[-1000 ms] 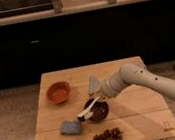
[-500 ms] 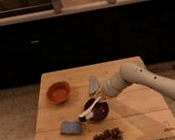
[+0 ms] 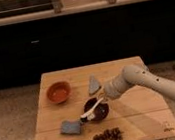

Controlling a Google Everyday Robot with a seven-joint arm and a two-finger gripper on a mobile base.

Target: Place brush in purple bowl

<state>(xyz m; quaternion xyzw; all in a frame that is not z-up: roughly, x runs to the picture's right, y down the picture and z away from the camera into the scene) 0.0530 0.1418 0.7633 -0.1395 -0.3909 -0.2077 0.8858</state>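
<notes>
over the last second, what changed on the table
Very little. The gripper has stayed at the purple bowl's upper right rim, and the brush lies across the bowl as before, bristle end poking over the left rim. The orange bowl, sponge and grey wedge have not moved.

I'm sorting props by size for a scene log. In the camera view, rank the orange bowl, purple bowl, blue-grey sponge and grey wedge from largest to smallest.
1. Orange bowl and purple bowl: look alike, no ranking.
2. Blue-grey sponge.
3. Grey wedge, close to the sponge, so unsure.

The gripper is over the purple bowl's rim, with the brush lying across it.
</notes>
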